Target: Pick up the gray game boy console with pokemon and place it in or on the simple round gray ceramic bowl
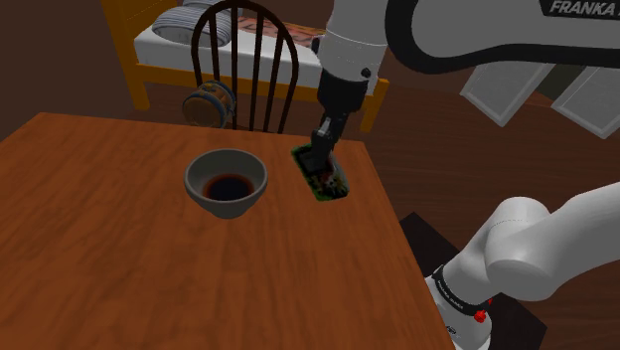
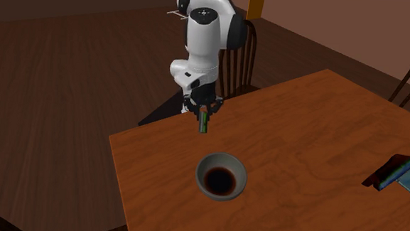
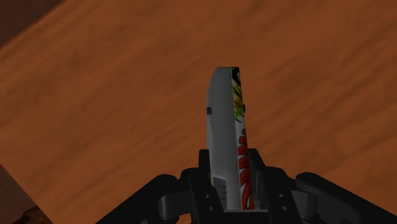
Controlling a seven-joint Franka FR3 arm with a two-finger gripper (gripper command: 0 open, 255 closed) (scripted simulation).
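A grey game boy console (image 3: pixel 224 127) with a colourful picture on its face stands edge-on between my two fingers, which clasp its upper part. In the shoulder view my gripper (image 1: pixel 320 162) holds the console (image 1: pixel 323 179) near the table's far edge, to the right of the round grey bowl (image 1: pixel 211 203), whose inside is dark. From the second exterior view the console (image 2: pixel 204 123) hangs upright under the gripper (image 2: pixel 203 112), just above the wood, beyond the bowl (image 2: pixel 202 169). Its lower end is close to the table; contact cannot be told.
The brown wooden table (image 1: pixel 99 239) spreads wide around the bowl. A dark spindle-back chair (image 1: pixel 248 60) stands behind the far edge, with a small barrel (image 1: pixel 209 102) and a yellow-framed bed beyond. A blue object (image 2: pixel 399 173) lies at the table's edge.
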